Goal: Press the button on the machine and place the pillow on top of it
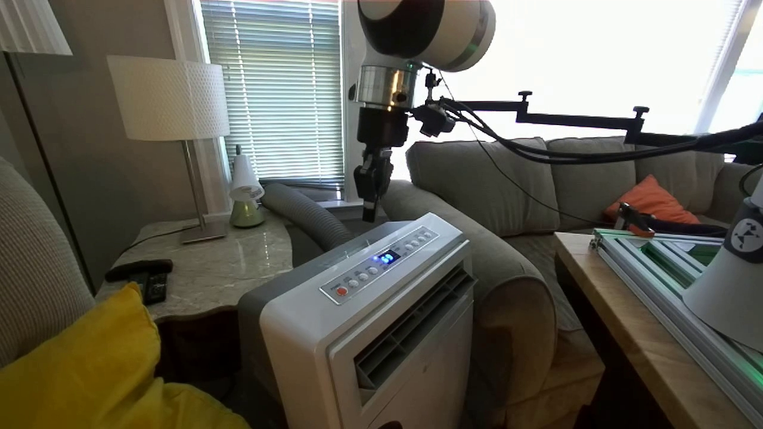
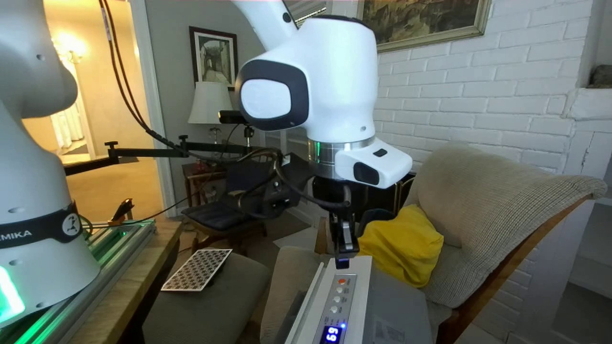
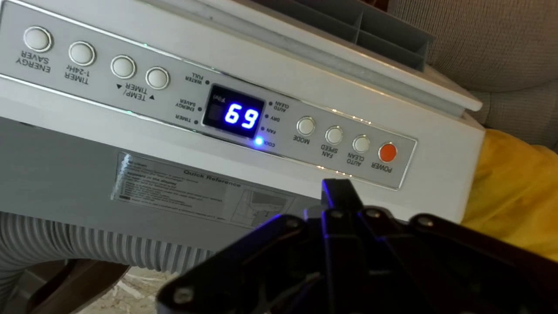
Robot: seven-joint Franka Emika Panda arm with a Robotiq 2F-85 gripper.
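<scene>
"What crowds the machine, as we see it?"

"Behind it a grey ribbed hose leads off beside a marble-topped desk that carries a lamp and a phone. The sofa's arm stands just beside one end; an armchair flanks the other."

"And the pillow?"

"We find it on that armchair, near the machine's end with the orange power button. It slumps, one corner poking up; we can't tell its long axis."

"Which way does the machine point?"

"Its louvred vent faces away from the hose, towards the side where the robot's base stands. Its top runs lengthwise from armchair to sofa, and the control strip follows that line, blue digits reading 69."

"Do the fingers stand in the way?"

"They hang over the machine; in the wrist view they cover part of its rear edge, towards the power end. We see them narrow, tip against tip."
</scene>
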